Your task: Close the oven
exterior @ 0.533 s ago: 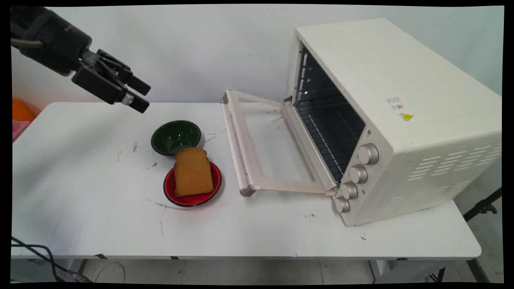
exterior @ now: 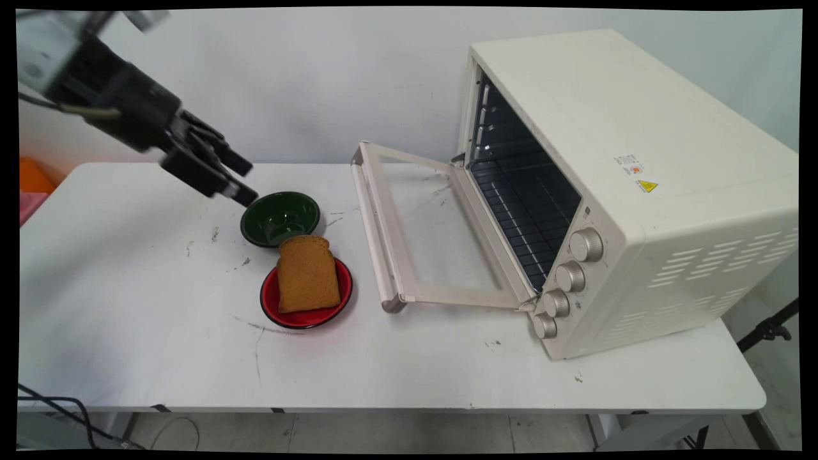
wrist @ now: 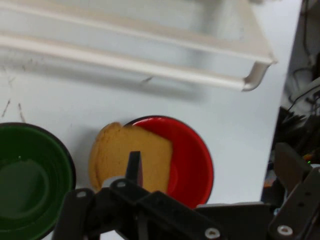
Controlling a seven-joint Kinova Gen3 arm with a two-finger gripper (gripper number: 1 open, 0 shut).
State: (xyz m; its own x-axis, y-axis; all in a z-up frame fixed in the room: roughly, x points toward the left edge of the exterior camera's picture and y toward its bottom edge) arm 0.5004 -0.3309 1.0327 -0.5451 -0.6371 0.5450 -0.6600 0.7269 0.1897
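The claw (exterior: 241,182) hangs in the air with its fingers spread wide and nothing between them, tips just above the far left rim of the green bowl (exterior: 280,218). Right in front of that bowl sits a red plate (exterior: 332,305) with a slice of brown bread (exterior: 307,273) lying across it. To the right on the white desk (exterior: 128,306) stands a cream toaster oven (exterior: 632,191), its glass door (exterior: 422,230) folded down flat toward the dishes.
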